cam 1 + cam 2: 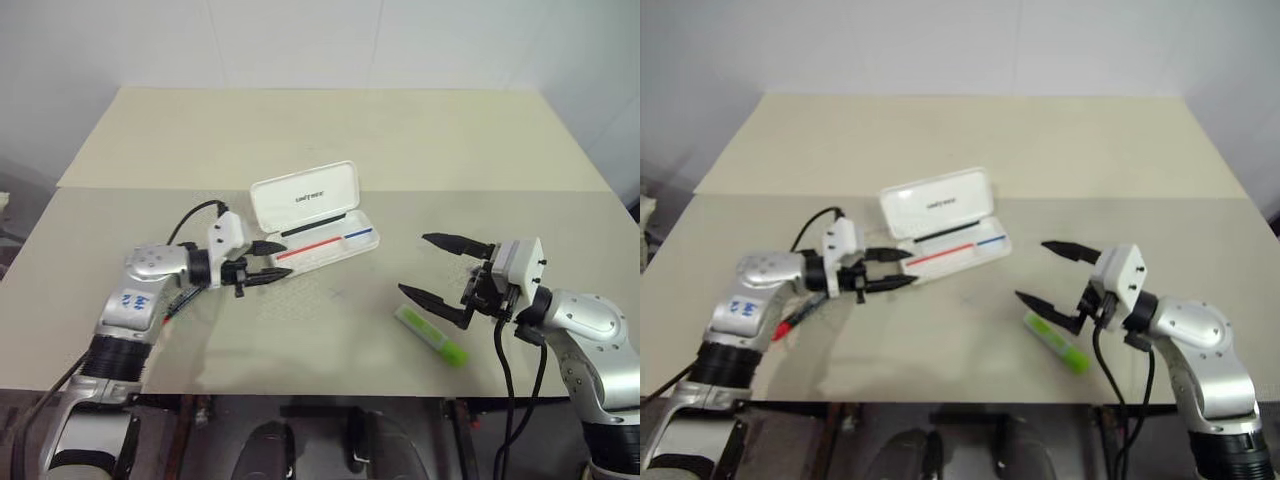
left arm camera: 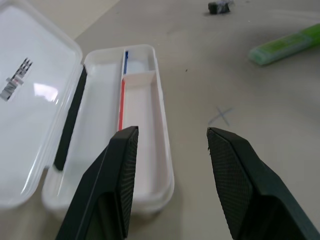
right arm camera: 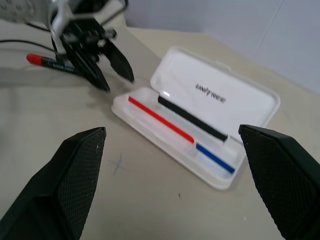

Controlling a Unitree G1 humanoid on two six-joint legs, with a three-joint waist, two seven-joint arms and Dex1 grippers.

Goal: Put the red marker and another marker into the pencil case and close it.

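1. The left hand (image 1: pixel 268 263) has its two black fingers partly spread with a clear gap between them; it holds nothing and touches nothing.
2. Its fingers point about level toward the near end of the pencil case (image 1: pixel 318 232), just short of that end. In the left wrist view one fingertip (image 2: pixel 125 150) overlaps the tray's near end, while the other is over bare table (image 1: pixel 330 350).
3. The pencil case lies open just ahead of the left hand, lid tilted up and back, with a red and blue stripe along the tray.
4. The red marker (image 1: pixel 798 318) lies on the table behind and below the left hand, under the left forearm, outside the case.
5. The right hand (image 1: pixel 438 268) has its fingers spread wide, holding nothing; they point roughly level toward the left hand and the case.
6. The green marker (image 1: pixel 431 335) lies on the table just below and beside the nearer finger of the right hand; whether they touch cannot be told.
7. The two hands face each other, well apart, with the case nearer the left one.
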